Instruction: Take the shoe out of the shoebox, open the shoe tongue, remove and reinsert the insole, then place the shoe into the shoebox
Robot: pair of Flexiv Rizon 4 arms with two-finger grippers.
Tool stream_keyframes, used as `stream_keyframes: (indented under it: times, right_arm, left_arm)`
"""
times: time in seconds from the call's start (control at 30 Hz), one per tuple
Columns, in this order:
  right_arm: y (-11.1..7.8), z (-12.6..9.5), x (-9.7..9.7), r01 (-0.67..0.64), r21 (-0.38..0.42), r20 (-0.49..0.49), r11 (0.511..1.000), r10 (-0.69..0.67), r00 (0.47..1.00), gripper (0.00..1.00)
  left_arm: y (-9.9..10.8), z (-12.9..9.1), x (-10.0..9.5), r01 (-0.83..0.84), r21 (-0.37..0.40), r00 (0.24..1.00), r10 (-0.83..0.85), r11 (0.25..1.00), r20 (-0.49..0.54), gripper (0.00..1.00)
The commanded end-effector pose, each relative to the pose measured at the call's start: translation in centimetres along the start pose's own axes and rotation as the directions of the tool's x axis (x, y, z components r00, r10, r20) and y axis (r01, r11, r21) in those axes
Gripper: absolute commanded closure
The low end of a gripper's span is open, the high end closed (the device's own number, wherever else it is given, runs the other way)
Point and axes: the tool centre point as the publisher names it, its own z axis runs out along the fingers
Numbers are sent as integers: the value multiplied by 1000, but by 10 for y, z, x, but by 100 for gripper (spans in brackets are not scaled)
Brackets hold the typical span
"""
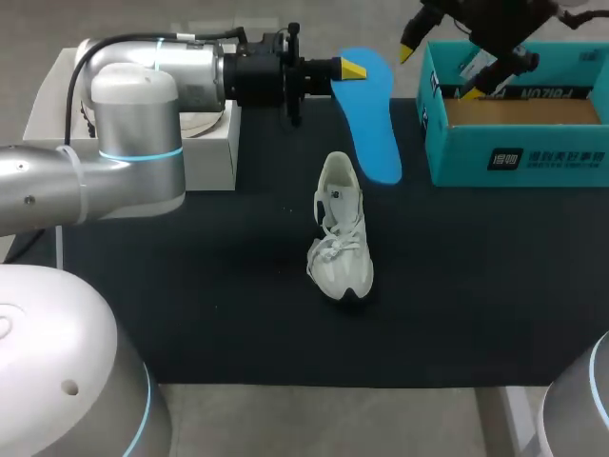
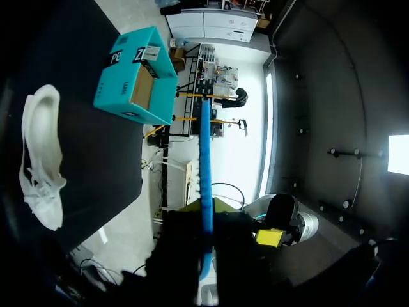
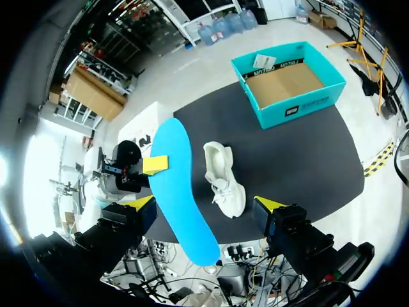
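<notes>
Head view: left gripper (image 1: pixel 354 69) is pinching the blue insole (image 1: pixel 373 114) at its wider end, probably the toe. The rest of the insole juts free past the fingers, above the mat. The left wrist view shows it edge-on, clamped between the tips. Right gripper (image 1: pixel 441 67) is spread wide and holds nothing. The open teal shoebox (image 1: pixel 514 143) sits just below and ahead of it, cardboard floor showing. The white shoe (image 1: pixel 343 228) stands on its sole, down ahead of the insole's free end and well apart from both grippers.

Handling, my read:
- The insole is thin foam, light and floppy, so the free end will probably droop or buckle if pushed. Shift the pinch to the heel and feed it toe first.
- The shoe is light with a soft upper and loose laces, so it will likely skid once the insole presses in. The right gripper should take hold at the heel collar or tongue first.

The surface is a black mat (image 1: pixel 190 314), matte, likely decent friction. A white box (image 1: pixel 205 143) sits beside the left arm. The shoe is well apart from both boxes, so there's room for both grippers.
</notes>
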Motion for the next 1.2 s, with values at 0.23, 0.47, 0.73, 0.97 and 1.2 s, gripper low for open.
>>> stream_keyframes:
  times: [0.23,0.47,0.73,0.97,1.2]
  right_arm:
    - [7,-2,-20,55,32,-863,998,0,506,0]
    - [7,-1,-18,92,58,-798,994,-9,603,0]
    - [6,7,-22,79,34,-849,996,-13,529,0]
    - [10,26,-36,116,52,-910,992,0,414,0]
    - [20,35,-39,197,144,-936,970,69,345,0]
  left_arm:
    - [1,0,0,0,3,1000,0,1000,2,100]
    - [1,0,0,0,3,1000,0,1000,2,100]
    - [1,0,0,0,3,1000,0,1000,2,100]
    - [1,0,0,0,3,1000,0,1000,2,100]
    - [1,0,0,0,3,1000,0,1000,2,100]
